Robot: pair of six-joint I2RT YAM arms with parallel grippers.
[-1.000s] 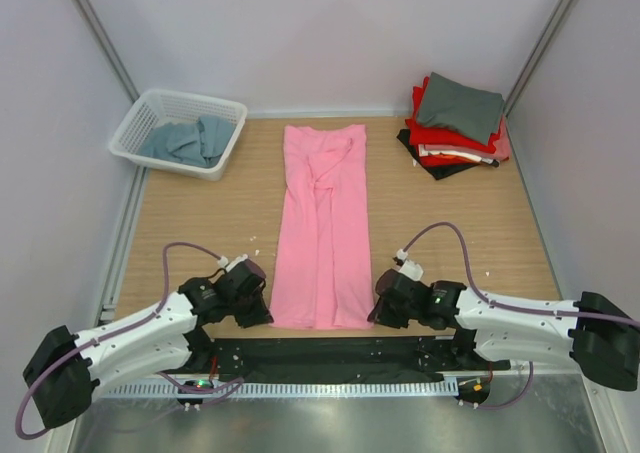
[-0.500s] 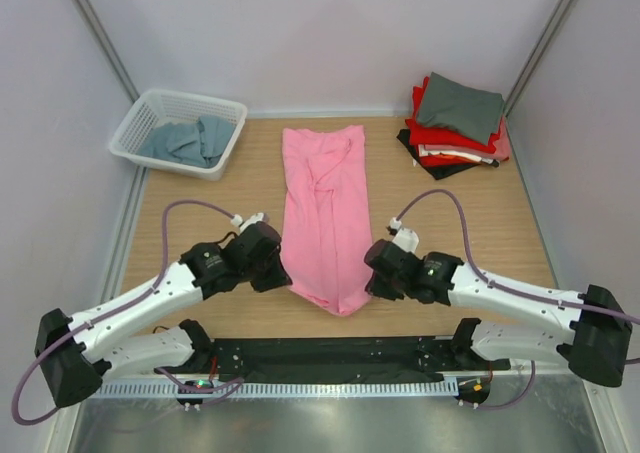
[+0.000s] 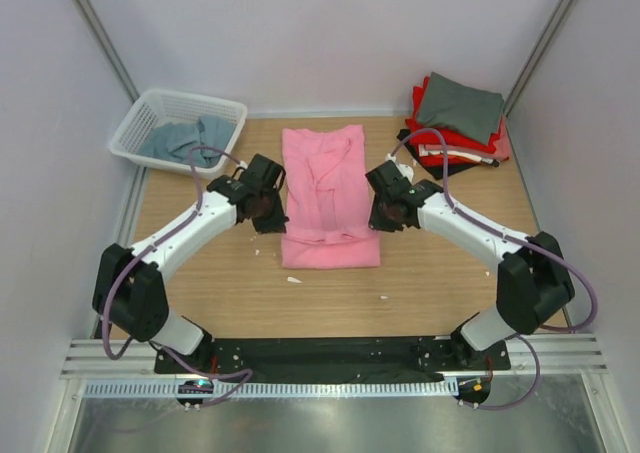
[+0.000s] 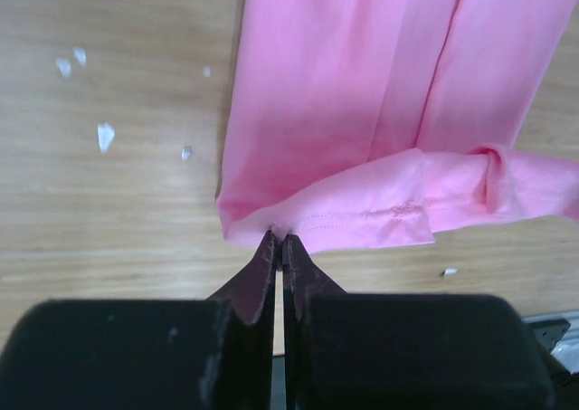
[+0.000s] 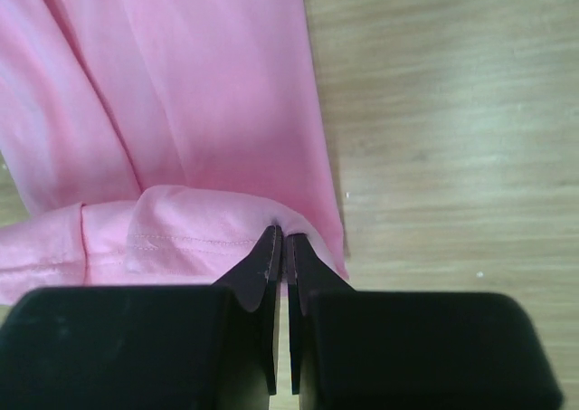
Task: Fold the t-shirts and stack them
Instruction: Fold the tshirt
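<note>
Left end effector (image 4: 281, 240) is clamped shut on one corner of the hem (image 4: 362, 220) of the pink t-shirt (image 3: 330, 188). Right end effector (image 5: 279, 233) is clamped the same way on the opposite hem corner, and each wrist view shows only a sliver of cloth at the tips. The shirt lies lengthwise mid-tabletop (image 3: 440, 273), collar toward the far wall, its sides already turned in so it forms a narrow strip with lengthwise creases. Its near part is doubled over: the hem sits above the shirt's body at roughly mid-length, and the fold line rests on the wood nearer me. I read this as partway through the bottom-to-collar fold. Gripping both corners level, one from each side, looks meant to keep the hem straight and stop the strip skewing, though the hem does bunch slightly between the grips. My judgement is that the hem needs carrying further toward the collar, both sides together, before release. At far right a stack of folded shirts (image 3: 455, 133) has a grey t-shirt (image 3: 460, 105) on top, red t-shirts (image 3: 440, 136) beneath and a black t-shirt (image 3: 425, 163) at the base, and this one presumably goes there. At far left the white basket (image 3: 150, 108) holds a crumpled grey-blue t-shirt (image 3: 185, 141), not yet folded. White flecks (image 3: 293, 280) lie near the fold.
</note>
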